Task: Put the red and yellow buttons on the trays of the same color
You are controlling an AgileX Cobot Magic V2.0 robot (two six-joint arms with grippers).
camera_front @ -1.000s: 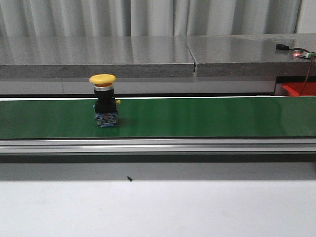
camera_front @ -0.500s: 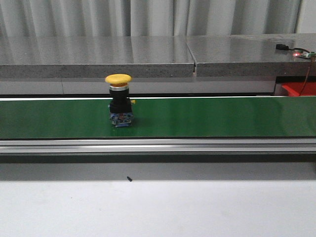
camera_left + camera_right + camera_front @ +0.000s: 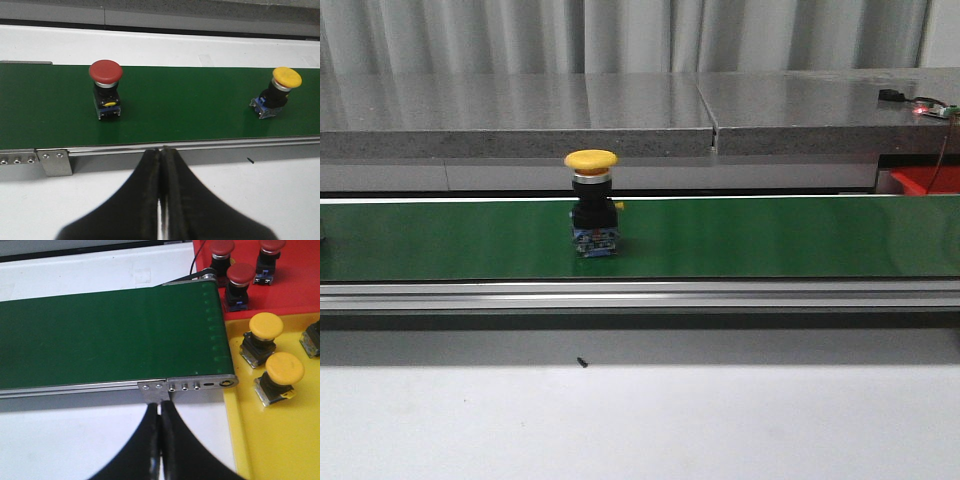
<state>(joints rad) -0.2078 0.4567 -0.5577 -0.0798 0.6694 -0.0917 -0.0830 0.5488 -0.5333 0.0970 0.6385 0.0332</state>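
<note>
Nearest the robot lies the pale worktop (image 3: 640,420), and over it, short of the belt's near rail, both wrist views show black fingers pressed together with nothing between them: the left gripper (image 3: 161,165) and the right gripper (image 3: 160,412) are each clenched empty.

Beyond the rail runs the green conveyor belt (image 3: 770,235). A yellow button (image 3: 592,203) stands upright on it, left of the belt's middle and nearer its near edge. In the left wrist view a red button (image 3: 106,89) also stands on the belt, well apart from the yellow one and toward the belt's left end.

At the belt's right end, the yellow tray (image 3: 270,440) sits just beside the roller with yellow buttons in it, and the red tray (image 3: 280,295) lies beyond it holding red ones.

Risks, as I judge them: the buttons are top-heavy, tall on small bases, so a late or off-centre closing would knock one over on the belt. With both sets of fingers shut, a descent without opening first would simply push the button. An unpicked button could run off the belt's end into the wrong tray.

Each arm hangs low, its wrist camera angled down across the belt, fingers pointing toward the near rail.
</note>
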